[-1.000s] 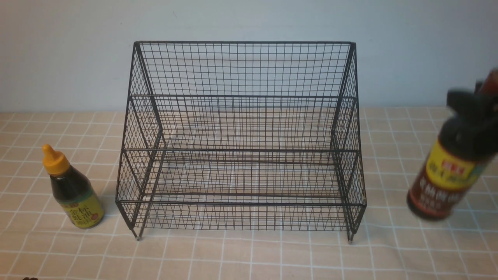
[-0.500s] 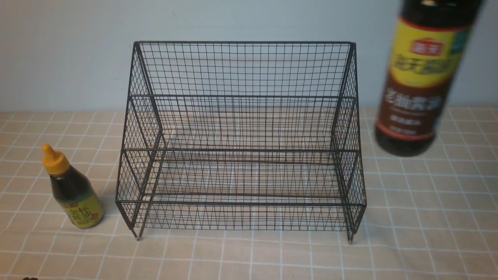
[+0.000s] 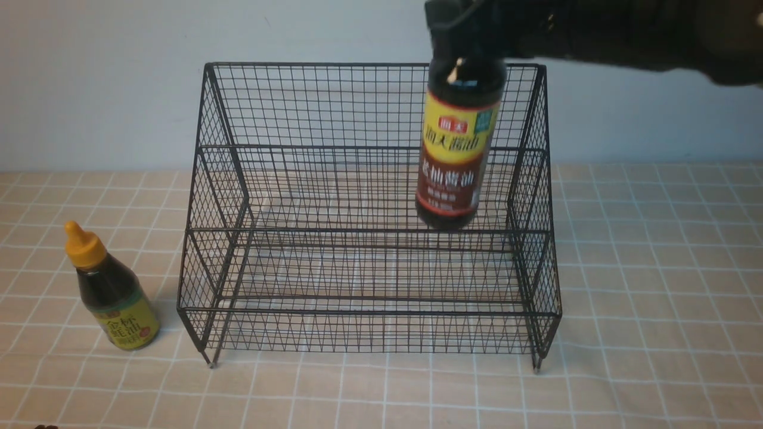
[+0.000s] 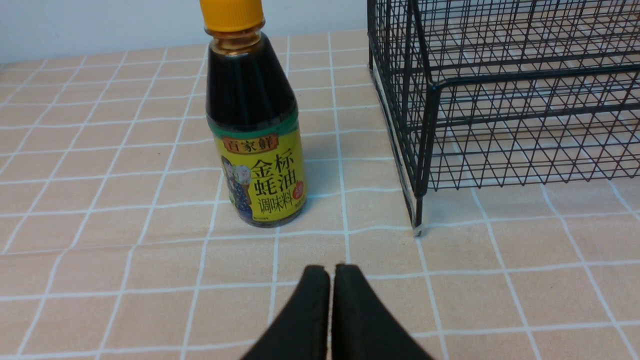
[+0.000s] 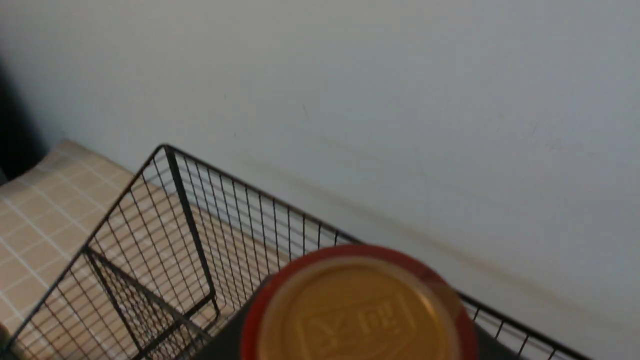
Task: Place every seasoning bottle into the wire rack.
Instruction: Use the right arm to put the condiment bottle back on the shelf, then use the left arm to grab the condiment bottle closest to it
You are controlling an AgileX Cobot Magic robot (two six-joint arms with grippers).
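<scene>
The black wire rack (image 3: 369,149) stands mid-table. My right gripper (image 3: 462,24) reaches in from the upper right and is shut on the neck of the tall bottle (image 3: 456,143), which hangs upright over the rack's right half, above its upper tier. Its yellow cap top with a red rim (image 5: 357,310) shows at the bottom centre of the right wrist view, with the rack (image 5: 165,240) below it; the fingers are hidden there. The short bottle (image 3: 110,292) with the orange-yellow cap stands on the cloth left of the rack. My left gripper (image 4: 331,272) is shut and empty, just in front of that bottle (image 4: 255,135) and the rack's corner (image 4: 420,150).
A checked peach tablecloth (image 3: 656,298) covers the table. A plain pale wall (image 3: 119,89) stands close behind the rack. The right arm (image 3: 626,30) spans the top right of the front view.
The tall bottle has been carried from the right side of the table, up and leftward, to hang over the rack's right half. The short bottle and the rack have not moved.
</scene>
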